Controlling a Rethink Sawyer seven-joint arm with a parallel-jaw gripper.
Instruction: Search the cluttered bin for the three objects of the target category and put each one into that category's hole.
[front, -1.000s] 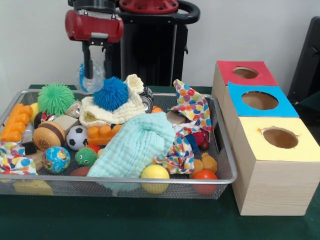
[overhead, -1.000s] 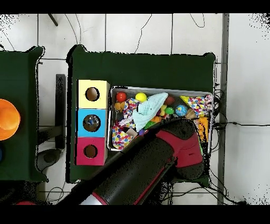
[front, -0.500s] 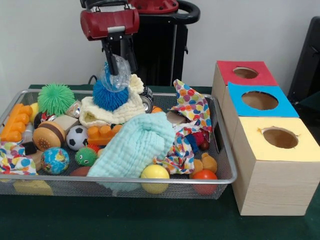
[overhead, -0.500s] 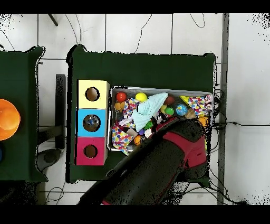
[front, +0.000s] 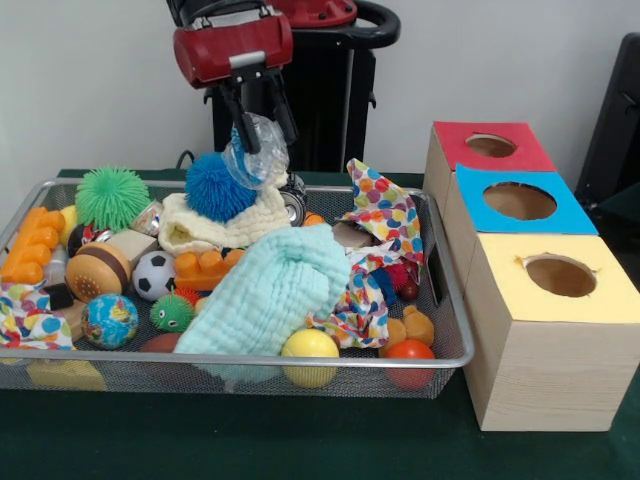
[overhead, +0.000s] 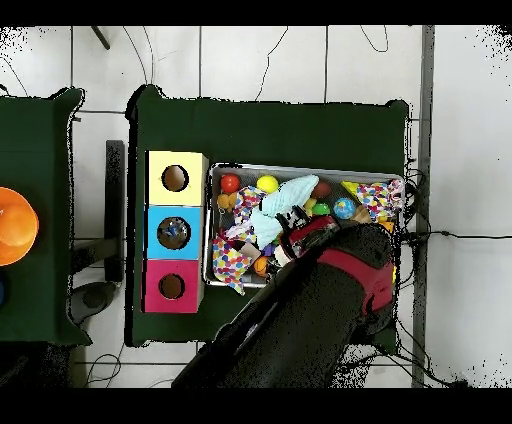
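At the bottom of the front view, a wire bin (front: 452, 330) sits on the green table (front: 300, 450). Along its near rim lie a yellow ball (front: 309, 345), a red ball (front: 408, 351) and, at lower left, a small globe ball (front: 111, 319). Just behind them a pale green cloth (front: 275, 285) is heaped in the middle of the bin, with a soccer ball (front: 153, 274) and an orange block (front: 203, 267) to its left. A dotted cloth (front: 383, 218) rises at the bin's right side. Further back, at upper left of the bin, sit a green spiky ball (front: 111, 197) and a blue spiky ball (front: 220, 187), the blue one resting on a cream knitted piece (front: 225, 222).

To the right of the bin stand three boxes in a row, each with a round hole on top: the yellow box (front: 558, 275) nearest, the blue box (front: 520, 201) behind it, the red box (front: 490, 146) farthest.

Above the bin's back edge, upper centre of the frame, the gripper (front: 258, 122) hangs from the red arm, its two dark fingers clamped on a clear crumpled plastic thing (front: 256, 153), lifted off the pile just right of the blue spiky ball.

In the overhead view the arm (overhead: 320, 300) covers the bin's lower part.
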